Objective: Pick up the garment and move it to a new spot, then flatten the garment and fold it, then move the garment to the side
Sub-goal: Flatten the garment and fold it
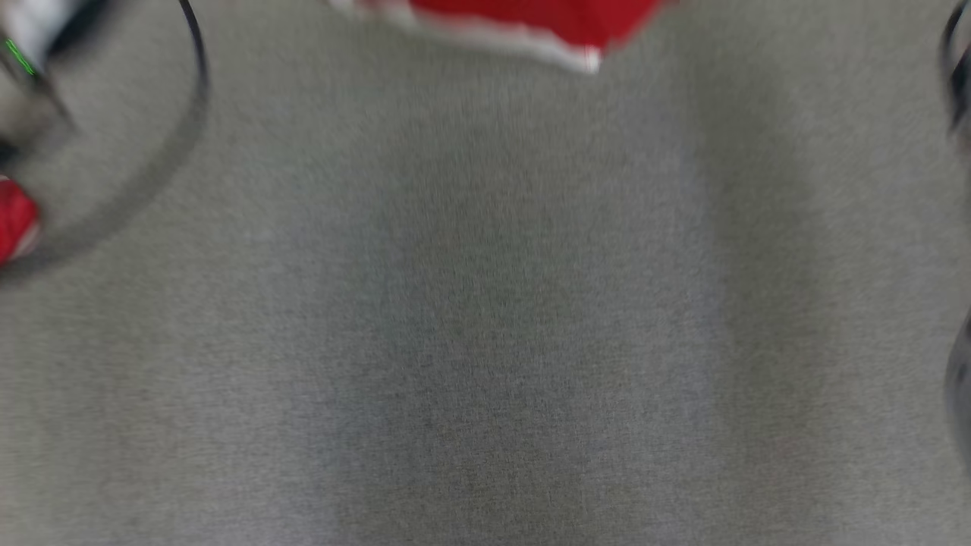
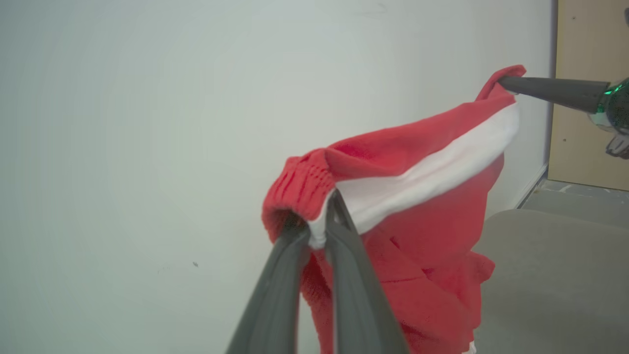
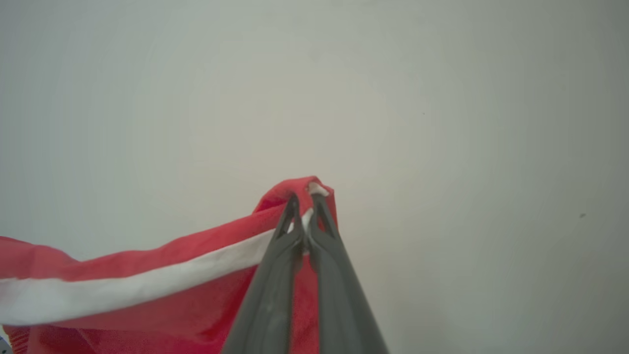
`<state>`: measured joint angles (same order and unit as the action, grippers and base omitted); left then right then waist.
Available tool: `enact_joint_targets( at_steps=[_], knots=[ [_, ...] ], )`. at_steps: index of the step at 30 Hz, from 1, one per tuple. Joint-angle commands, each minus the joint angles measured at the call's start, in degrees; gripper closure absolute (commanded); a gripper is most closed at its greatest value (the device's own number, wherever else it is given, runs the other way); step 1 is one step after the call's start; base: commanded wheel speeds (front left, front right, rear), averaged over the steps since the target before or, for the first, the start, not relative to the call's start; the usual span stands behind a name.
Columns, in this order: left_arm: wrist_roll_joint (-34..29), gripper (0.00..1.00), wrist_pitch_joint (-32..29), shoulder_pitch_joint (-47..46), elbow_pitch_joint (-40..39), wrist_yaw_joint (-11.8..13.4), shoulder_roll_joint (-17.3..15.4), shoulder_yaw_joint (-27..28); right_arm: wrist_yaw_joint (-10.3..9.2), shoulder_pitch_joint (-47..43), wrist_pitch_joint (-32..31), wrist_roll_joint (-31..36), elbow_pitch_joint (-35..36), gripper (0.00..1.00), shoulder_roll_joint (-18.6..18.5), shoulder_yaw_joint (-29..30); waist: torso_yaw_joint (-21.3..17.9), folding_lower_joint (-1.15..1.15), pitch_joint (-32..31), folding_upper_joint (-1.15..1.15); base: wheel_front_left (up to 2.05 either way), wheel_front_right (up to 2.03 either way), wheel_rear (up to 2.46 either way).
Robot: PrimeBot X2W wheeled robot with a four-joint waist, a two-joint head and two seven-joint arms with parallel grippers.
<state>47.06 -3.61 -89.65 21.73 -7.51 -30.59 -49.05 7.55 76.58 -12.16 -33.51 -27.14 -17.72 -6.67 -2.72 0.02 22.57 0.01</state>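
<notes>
The garment [image 2: 422, 216] hangs in the air above the table [image 2: 555, 275], stretched along its white-striped edge between both grippers, with the bulk sagging in bunched folds near the table's edge. The left gripper [image 2: 319, 216] is pinched shut on the ribbed corner. The right gripper [image 3: 304, 196] is clamped tight on the opposite corner, with only a small tuck of cloth past its tips. That thin bite looks like the weak point: pulling the corners apart or swinging the load could tug the cloth free, leaving the garment dangling by one corner. The lower folds may also land crumpled on the table, or slip off its edge, which would make flattening harder.
</notes>
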Motion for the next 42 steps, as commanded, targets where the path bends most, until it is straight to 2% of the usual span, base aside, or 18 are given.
enact_joint_targets(
  at_steps=[1, 6, 11, 15, 20, 26, 30, 34, 37, 42],
  knots=[
    [1.14, 1.00, 0.16, -5.53, 2.40, 0.11, 0.73, 0.33, -0.13, 6.16, -0.49, 0.12, -3.13, 1.00, 1.59, 1.16, -1.70, -0.02, 11.17, -0.01, 0.00, 0.00, 0.00],
    [2.92, 1.00, 2.36, -18.13, 9.32, 0.10, 2.90, -0.34, -0.13, 21.50, 0.42, 3.86, -11.52, 1.00, 3.59, 2.35, -2.10, -0.02, 15.81, -0.01, 0.00, 0.00, 0.00],
    [4.49, 1.00, 4.77, -24.79, 13.41, 0.10, 3.28, -2.37, -0.14, 28.82, 2.73, 6.98, -16.35, 1.00, 4.82, 2.96, -1.80, -0.02, 18.01, -0.01, 0.00, 0.00, 0.00],
    [6.20, 1.00, 7.25, -27.16, 16.30, 0.10, 3.21, -4.48, -0.14, 31.66, 4.84, 8.50, -20.11, 1.00, 5.81, 2.45, -1.67, -0.02, 19.01, -0.01, 0.00, 0.00, 0.00],
    [9.44, 1.00, 9.17, -25.37, 16.13, 0.10, 2.85, -8.97, -0.14, 30.78, 5.85, 7.74, -21.17, 1.00, 5.01, -0.43, -1.29, -0.02, 19.81, -0.01, 0.00, 0.00, 0.00],
    [14.10, 1.00, 12.95, -17.99, 12.37, 0.09, 0.85, -14.13, -0.14, 23.12, 5.94, 2.16, -17.17, 1.00, 0.74, -6.39, -1.46, -0.02, 18.59, -0.01, 0.00, 0.00, 0.00],
    [16.47, 1.00, 14.07, -10.40, 8.93, 0.09, -1.37, -17.57, -0.14, 12.79, 6.09, -2.71, -11.45, 1.00, -3.04, -9.93, -1.73, -0.02, 15.23, -0.01, 0.00, 0.00, 0.00],
    [18.88, 1.00, 16.66, -1.76, 4.08, 0.26, -2.93, -18.36, -0.14, 0.54, 4.74, -7.70, -3.66, 1.00, -8.05, -12.25, -1.61, -0.02, 11.42, -0.01, 0.00, 0.00, 0.00],
    [19.26, 1.00, 17.86, 5.89, -1.01, 1.81, -4.66, -19.08, -0.14, -10.14, 4.02, -10.47, 2.62, 1.00, -11.34, -11.99, -1.64, -0.02, 8.42, -0.01, 0.00, 0.00, 0.00],
    [19.52, 1.00, 18.66, 18.77, -10.95, 6.53, -7.37, -19.71, -0.14, -28.02, 3.40, -12.56, 12.08, 1.00, -15.01, -7.95, -2.06, -0.02, 4.82, -0.01, 0.00, 0.00, 0.00]
  ],
)
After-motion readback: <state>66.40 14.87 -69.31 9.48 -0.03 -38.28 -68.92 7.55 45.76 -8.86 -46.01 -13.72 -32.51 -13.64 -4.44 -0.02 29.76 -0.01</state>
